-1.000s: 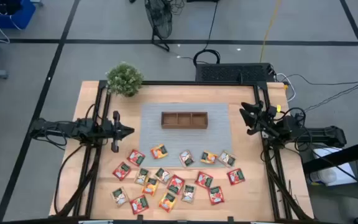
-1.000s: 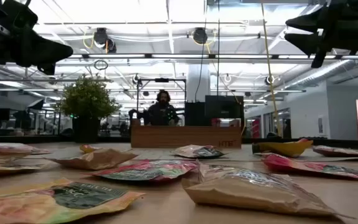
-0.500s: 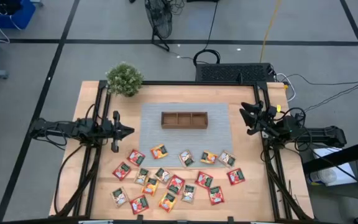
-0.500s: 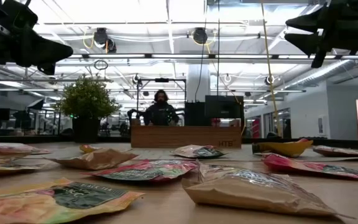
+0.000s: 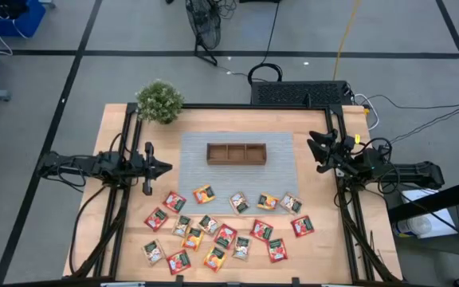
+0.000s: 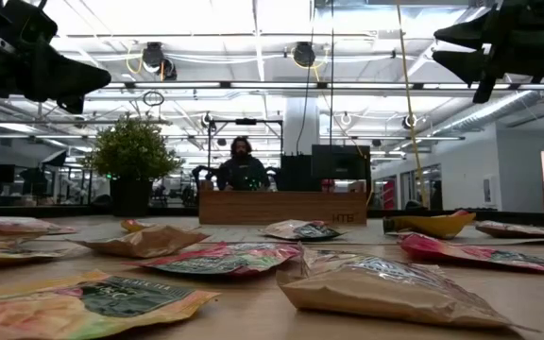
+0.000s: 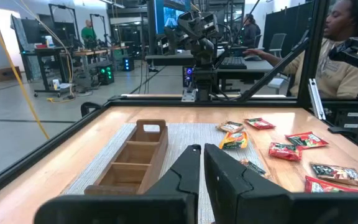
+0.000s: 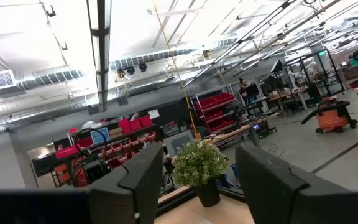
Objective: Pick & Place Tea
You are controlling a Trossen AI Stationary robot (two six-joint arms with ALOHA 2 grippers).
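Note:
Several red, green and orange-yellow tea packets [image 5: 225, 227] lie flat and scattered over the near half of the wooden table; in the low view they fill the foreground [image 6: 225, 258]. A brown three-compartment wooden tray [image 5: 237, 153] stands on a grey mat [image 5: 198, 171] at the table's middle. My left gripper [image 5: 166, 167] hovers at the left side, shut and holding nothing, pointing toward the right; its wrist view shows the tray [image 7: 132, 158] and packets [image 7: 291, 146] ahead. My right gripper [image 5: 315, 150] hovers at the right side, open and holding nothing, raised well above the table [image 8: 197, 171].
A potted plant [image 5: 159, 101] stands at the far left corner. Black frame rails [image 5: 126, 199] run along both table sides. A person [image 6: 242, 168] sits beyond the far edge, another [image 7: 347, 50] beyond the near right side. Bare mat lies around the tray.

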